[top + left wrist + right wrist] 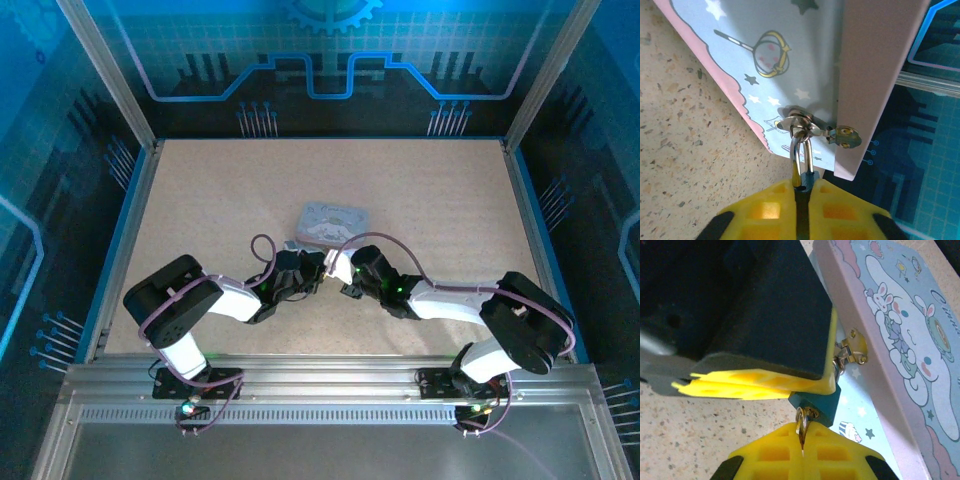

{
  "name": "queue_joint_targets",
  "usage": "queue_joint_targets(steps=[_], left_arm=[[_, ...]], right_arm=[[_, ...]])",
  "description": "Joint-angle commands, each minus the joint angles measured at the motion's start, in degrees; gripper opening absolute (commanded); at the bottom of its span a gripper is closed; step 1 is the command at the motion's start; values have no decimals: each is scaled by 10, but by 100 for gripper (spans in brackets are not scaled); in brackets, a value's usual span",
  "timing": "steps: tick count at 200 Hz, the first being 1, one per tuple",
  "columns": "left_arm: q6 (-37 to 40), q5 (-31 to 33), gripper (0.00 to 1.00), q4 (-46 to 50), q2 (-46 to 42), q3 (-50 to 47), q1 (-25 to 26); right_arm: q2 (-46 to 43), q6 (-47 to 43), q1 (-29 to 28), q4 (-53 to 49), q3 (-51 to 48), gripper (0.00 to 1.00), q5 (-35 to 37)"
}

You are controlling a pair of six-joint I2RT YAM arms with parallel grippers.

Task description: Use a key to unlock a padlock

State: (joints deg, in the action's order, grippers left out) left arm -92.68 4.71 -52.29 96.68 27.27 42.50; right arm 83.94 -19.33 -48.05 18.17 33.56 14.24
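Two grips: left gripper (802,192) on padlock (816,401) (teal), right gripper (802,441) on key (801,423).

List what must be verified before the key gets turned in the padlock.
1. Grip of the left tool on the padlock: ok.
2. Grip of the right tool on the key: ok.
3. The key meets the padlock's underside: ok. How deep it sits: cannot tell.
4. The shackle passes through the hasp of the tin: ok.
5. The tin rests on the table: ok.
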Motion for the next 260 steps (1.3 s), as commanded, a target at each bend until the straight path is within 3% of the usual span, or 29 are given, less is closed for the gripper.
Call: queue_joint_targets(steps=[1,51,101,121,156,184,219,260], left_arm=[[17,1,20,-2,-7,11,3],[40,5,34,37,-20,3,2],[70,20,43,118,-99,-32,-11],[116,14,47,208,-162,-31,-33],[240,49,58,461,-296,18,-75],[299,44,63,550,-358,37,-130],[357,2,69,584,-340,81,-159],[406,-80,75,559,-242,147,-185]], right_arm=[[0,89,5,37,-3,0,-25],[17,148,41,74,-36,0,-90],[6,196,79,86,-55,0,-145],[-6,238,99,94,-67,0,-182],[-50,298,135,59,-68,0,-231],[-64,345,173,21,-64,0,-280],[-73,373,198,-2,-70,0,-300],[-81,415,234,-59,-67,0,-328]])
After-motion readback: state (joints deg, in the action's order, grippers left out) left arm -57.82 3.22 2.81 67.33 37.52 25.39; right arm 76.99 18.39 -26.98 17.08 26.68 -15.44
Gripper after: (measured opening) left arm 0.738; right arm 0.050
